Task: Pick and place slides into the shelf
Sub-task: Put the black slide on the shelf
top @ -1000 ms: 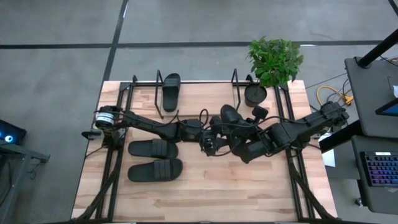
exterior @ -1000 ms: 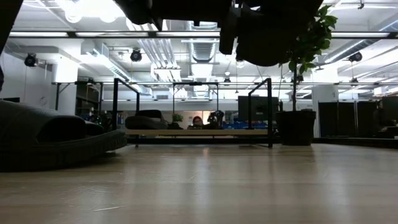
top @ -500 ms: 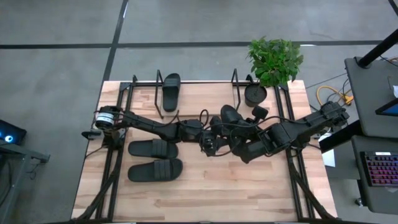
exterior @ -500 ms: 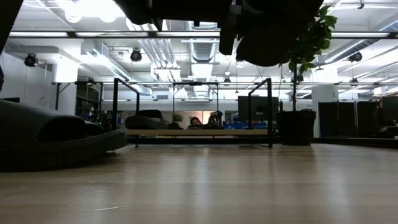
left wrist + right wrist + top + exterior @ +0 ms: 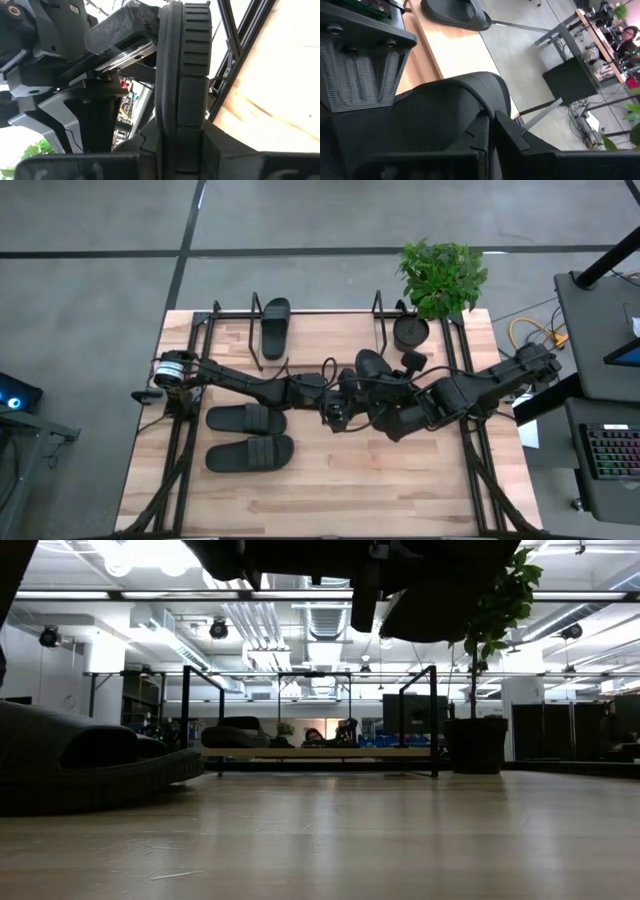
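High view: both grippers meet mid-table, the left gripper (image 5: 341, 408) and right gripper (image 5: 375, 402) each clamped on a raised slide (image 5: 368, 366); another slide (image 5: 274, 325) stands in the shelf (image 5: 318, 311).

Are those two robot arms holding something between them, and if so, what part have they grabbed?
Yes, a black slide, held off the table mid-air. The right gripper pinches its strap; the left gripper is closing on the sole's ribbed edge.

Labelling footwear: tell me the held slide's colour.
Black, with a ribbed edge; the held slide shows best in the left wrist view.
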### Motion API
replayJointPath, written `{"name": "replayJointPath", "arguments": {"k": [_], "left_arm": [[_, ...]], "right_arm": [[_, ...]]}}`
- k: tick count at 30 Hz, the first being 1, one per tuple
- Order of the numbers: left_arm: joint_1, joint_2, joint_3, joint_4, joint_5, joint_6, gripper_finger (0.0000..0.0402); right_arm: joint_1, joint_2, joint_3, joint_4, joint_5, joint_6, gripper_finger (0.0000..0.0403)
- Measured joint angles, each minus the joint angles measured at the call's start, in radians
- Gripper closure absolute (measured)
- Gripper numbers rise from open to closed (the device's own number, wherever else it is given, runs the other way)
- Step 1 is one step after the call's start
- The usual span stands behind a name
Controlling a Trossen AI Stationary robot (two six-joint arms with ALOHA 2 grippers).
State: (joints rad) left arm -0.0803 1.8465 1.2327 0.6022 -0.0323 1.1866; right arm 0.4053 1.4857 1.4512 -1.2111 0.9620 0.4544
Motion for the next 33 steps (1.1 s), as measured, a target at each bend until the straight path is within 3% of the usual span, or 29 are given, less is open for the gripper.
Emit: {"name": "replayJointPath", "arguments": {"k": [14, 21, 25, 33], "left_arm": [[0.002, -0.015, -0.039, 0.001, -0.123, -0.007, 0.035], [0.005, -0.098, -0.132, 0.011, -0.204, -0.006, 0.035], [0.005, -0.147, -0.167, 0.02, -0.213, -0.032, 0.035], [0.006, -0.225, -0.226, 0.016, -0.215, -0.078, 0.0351]], "right_arm": [[0.051, -0.027, 0.112, -0.016, 0.008, -0.116, 0.0309], [0.193, -0.074, 0.142, -0.012, -0.007, -0.165, 0.0277], [0.284, -0.069, 0.133, -0.011, 0.037, -0.192, 0.0273], [0.346, -0.009, 0.117, -0.015, 0.081, -0.277, 0.0259]]}}
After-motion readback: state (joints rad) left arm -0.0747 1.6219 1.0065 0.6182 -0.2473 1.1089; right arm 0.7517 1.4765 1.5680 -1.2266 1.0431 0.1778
